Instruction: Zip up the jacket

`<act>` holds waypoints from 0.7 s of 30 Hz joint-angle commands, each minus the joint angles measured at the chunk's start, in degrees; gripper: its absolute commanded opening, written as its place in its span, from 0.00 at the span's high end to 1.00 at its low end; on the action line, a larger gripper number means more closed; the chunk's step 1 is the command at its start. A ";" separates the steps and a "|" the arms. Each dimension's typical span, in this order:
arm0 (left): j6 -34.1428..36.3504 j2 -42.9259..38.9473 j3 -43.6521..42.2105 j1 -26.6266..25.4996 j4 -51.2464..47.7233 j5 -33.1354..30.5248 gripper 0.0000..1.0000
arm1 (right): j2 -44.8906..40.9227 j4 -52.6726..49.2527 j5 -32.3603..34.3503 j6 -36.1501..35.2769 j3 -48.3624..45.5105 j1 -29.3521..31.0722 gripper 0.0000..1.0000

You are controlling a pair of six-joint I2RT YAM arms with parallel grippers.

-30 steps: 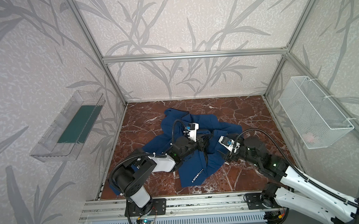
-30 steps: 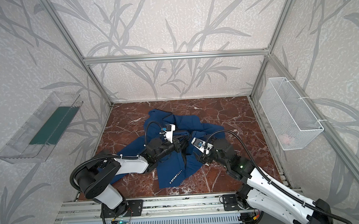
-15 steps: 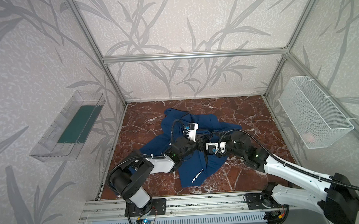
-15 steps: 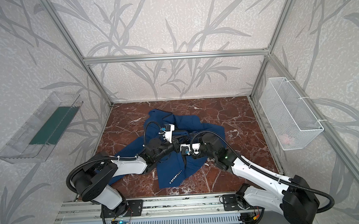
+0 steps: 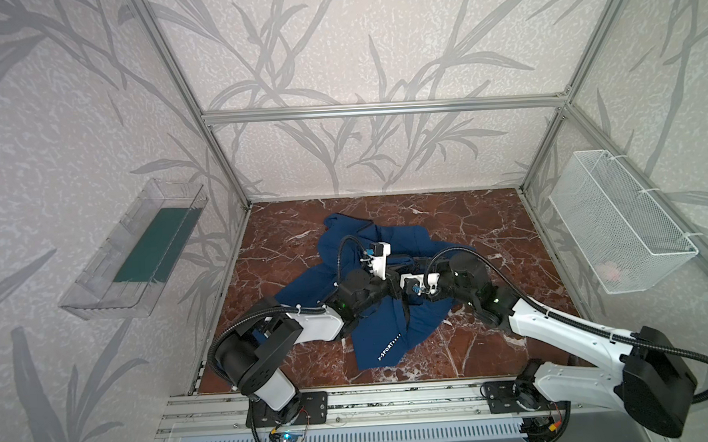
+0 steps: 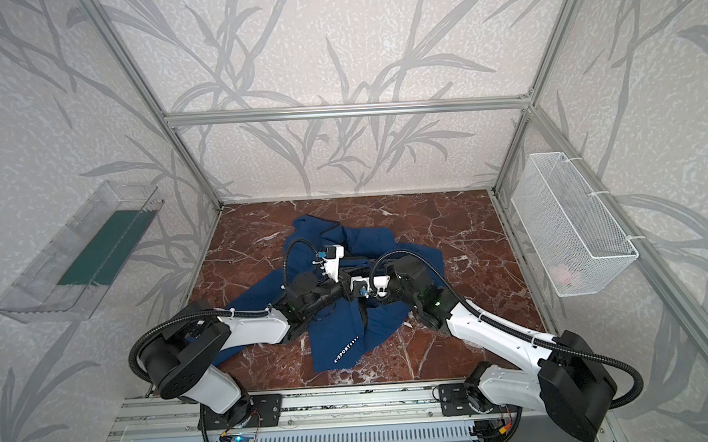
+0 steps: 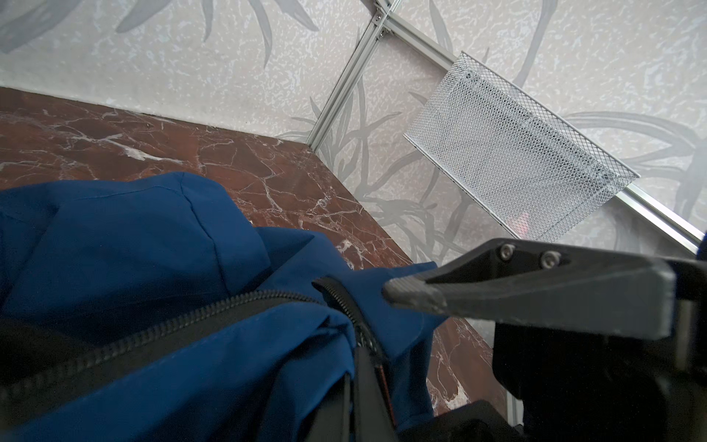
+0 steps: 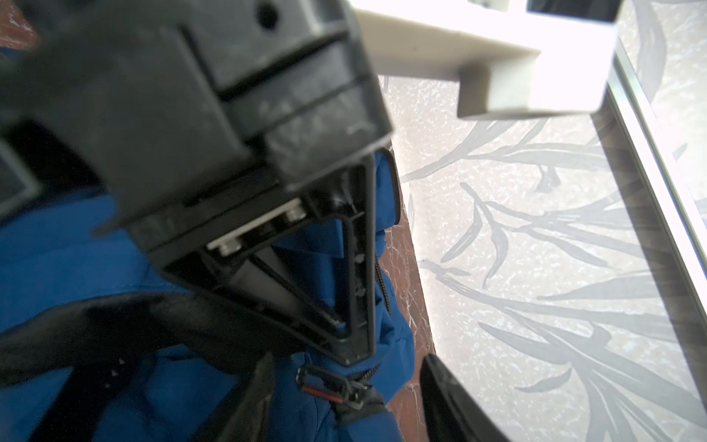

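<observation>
The navy jacket (image 5: 375, 341) (image 6: 337, 339) lies crumpled on the marble floor, white lettering toward the front. My left gripper (image 5: 395, 286) (image 6: 345, 287) is over its middle, shut on the jacket's edge beside the black zipper teeth (image 7: 191, 321); in the left wrist view the gripper (image 7: 354, 402) pinches blue fabric. My right gripper (image 5: 406, 290) (image 6: 354, 290) meets it from the right. In the right wrist view it (image 8: 344, 402) stands open, its jaws on either side of the black, red-striped zipper pull (image 8: 329, 388), not touching it.
A white wire basket (image 5: 619, 233) hangs on the right wall and a clear tray (image 5: 138, 258) with a green liner on the left wall. Bare marble floor (image 5: 489, 223) surrounds the jacket. Aluminium frame posts stand at the corners.
My right arm has reached left until its gripper meets the left one, and its jaws have narrowed around the zipper pull. The left gripper has held still.
</observation>
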 commanded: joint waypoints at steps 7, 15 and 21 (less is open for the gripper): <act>-0.18 -1.74 -0.39 -0.24 -0.48 -0.27 1.00 | -0.68 0.94 -1.31 2.15 1.83 -1.09 0.62; -0.10 -1.82 -0.37 -0.31 -0.61 -0.50 1.00 | -0.77 -0.63 -2.62 3.12 2.25 -1.84 0.77; 0.46 -2.64 -0.45 -0.25 -1.51 -0.74 1.00 | -0.01 -2.22 -3.59 3.84 2.94 -2.01 0.83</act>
